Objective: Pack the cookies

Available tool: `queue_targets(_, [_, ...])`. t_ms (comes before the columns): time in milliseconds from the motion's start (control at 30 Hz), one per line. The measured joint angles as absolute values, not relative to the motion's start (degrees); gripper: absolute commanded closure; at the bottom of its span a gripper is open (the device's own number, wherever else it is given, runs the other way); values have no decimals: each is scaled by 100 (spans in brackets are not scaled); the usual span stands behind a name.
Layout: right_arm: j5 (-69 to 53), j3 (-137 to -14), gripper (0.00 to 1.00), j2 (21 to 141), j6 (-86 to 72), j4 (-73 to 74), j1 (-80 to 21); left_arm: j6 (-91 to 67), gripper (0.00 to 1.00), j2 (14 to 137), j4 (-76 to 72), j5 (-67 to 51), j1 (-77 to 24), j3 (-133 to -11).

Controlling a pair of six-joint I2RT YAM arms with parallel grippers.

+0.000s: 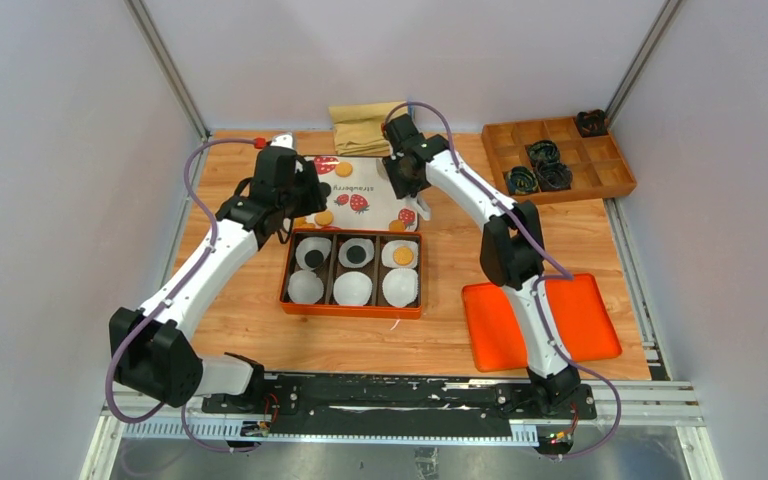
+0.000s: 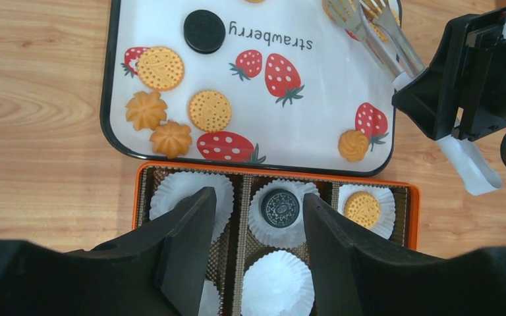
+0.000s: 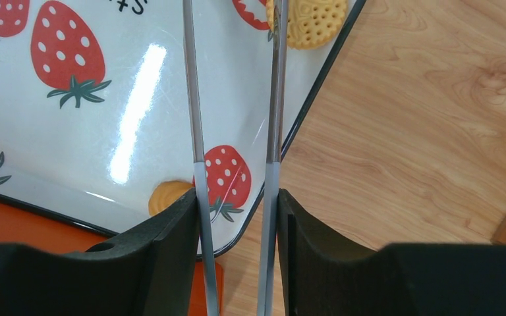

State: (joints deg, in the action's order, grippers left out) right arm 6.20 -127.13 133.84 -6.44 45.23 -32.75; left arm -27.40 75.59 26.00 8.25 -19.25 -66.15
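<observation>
We clamp tongs [image 3: 196,131] in the right gripper [image 3: 237,197] to reach cookies [image 2: 209,110] on the far strawberry tray [image 2: 316,99], while the left gripper [image 2: 258,204] hangs wide and empty over the near orange box [image 2: 414,197].

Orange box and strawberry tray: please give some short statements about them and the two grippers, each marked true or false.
1. The right gripper holds metal tongs. True.
2. The left gripper holds a cookie. False: it is open and empty.
3. A black cookie lies in the orange box. True.
4. The box is full. False: the three near paper cups are empty.
5. The strawberry tray is bare. False: several cookies lie on it.
</observation>
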Motion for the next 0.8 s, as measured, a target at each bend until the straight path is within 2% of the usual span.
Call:
queue_targets(67, [738, -12735, 94, 13380, -604, 4528, -3304, -2740, 43, 7559, 2596, 801, -1925, -6578])
queue_targets(267, [985, -12143, 95, 12910, -497, 4486, -3553, -2742, 42, 7526, 2591, 827, -1925, -6571])
queue_targets(467, [1044, -11030, 95, 11319, -489, 4499, -4005, -2853, 42, 7456, 2641, 932, -1787, -6663])
queue_targets(633, [917, -10457, 94, 9887, -486, 4456, -4477, -3221, 43, 7485, 2561, 548, -1098, -6742])
queue_targets(800, [532, -10235, 93, 9365, -493, 4508, -4963, -3454, 43, 7669, 2530, 386, -836, -6761])
